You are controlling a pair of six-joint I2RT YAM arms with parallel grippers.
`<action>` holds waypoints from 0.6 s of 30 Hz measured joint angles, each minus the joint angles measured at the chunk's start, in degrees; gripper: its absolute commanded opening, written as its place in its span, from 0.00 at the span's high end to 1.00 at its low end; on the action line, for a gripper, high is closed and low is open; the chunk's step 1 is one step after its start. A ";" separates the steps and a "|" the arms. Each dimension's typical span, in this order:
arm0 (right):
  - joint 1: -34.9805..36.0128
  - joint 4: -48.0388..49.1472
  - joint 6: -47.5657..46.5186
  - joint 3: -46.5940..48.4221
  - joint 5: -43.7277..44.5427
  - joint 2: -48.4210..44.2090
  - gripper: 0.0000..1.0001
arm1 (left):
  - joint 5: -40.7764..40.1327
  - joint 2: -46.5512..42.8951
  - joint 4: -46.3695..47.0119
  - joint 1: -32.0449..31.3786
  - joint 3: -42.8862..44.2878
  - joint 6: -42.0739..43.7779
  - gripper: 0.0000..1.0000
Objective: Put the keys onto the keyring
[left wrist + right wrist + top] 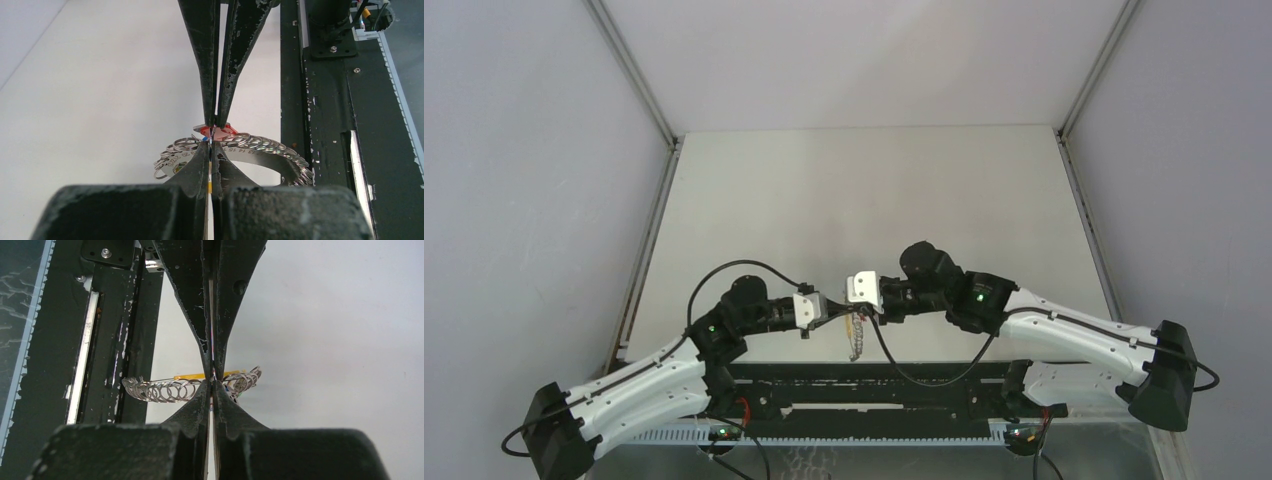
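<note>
From above, two arms meet over the table's (874,200) near edge, with the left gripper (836,317) and right gripper (860,314) tip to tip and one keyring (855,342) bunch dangling between them

Left wrist: both pairs of jaws are pressed together at the ring, beside one red key (223,129)

Right wrist: one yellow key (190,376) lies across the coiled rings; which piece each gripper pinches I cannot tell

A pale, matte white tabletop (844,190) stretches away from me, boxed in by plain grey walls (524,200) on three sides. Silver metal struts (637,80) mark the back corners. A black rail (844,392) runs along my near edge. Lighting is soft, even.
</note>
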 measured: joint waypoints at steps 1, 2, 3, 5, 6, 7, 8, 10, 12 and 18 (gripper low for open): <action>-0.04 0.13 0.13 -0.07 -0.07 -0.02 1.00 | -0.17 0.00 0.00 0.00 0.00 0.00 1.00; -0.17 0.26 0.15 -0.17 -0.20 -0.09 1.00 | -0.35 0.00 0.00 0.00 0.00 -0.04 1.00; -0.26 0.55 0.17 -0.39 -0.31 -0.22 1.00 | -0.42 0.00 0.00 0.00 0.00 -0.04 1.00; -0.31 0.72 0.15 -0.48 -0.46 -0.33 1.00 | -0.66 0.07 0.00 0.00 0.00 -0.22 1.00; -0.28 0.81 0.11 -0.48 -0.44 -0.33 1.00 | -0.79 0.13 0.00 0.00 0.00 -0.35 1.00; -0.24 0.81 0.07 -0.48 -0.35 -0.33 1.00 | -0.85 0.33 0.00 0.00 0.00 -0.42 1.00; -0.15 0.81 -0.07 -0.52 -0.20 -0.33 1.00 | -0.98 0.50 -0.02 0.00 0.00 -0.42 1.00; 0.35 0.81 -0.42 -0.55 0.35 -0.33 1.00 | -1.27 0.83 -0.09 0.00 0.00 -0.48 1.00; 0.85 0.81 -1.01 -0.55 0.98 -0.33 1.00 | -1.53 0.96 -0.22 0.00 0.00 -0.55 1.00; 2.19 0.79 -2.62 -0.55 3.21 0.11 1.00 | -2.32 1.16 -0.35 0.28 0.00 -1.97 1.00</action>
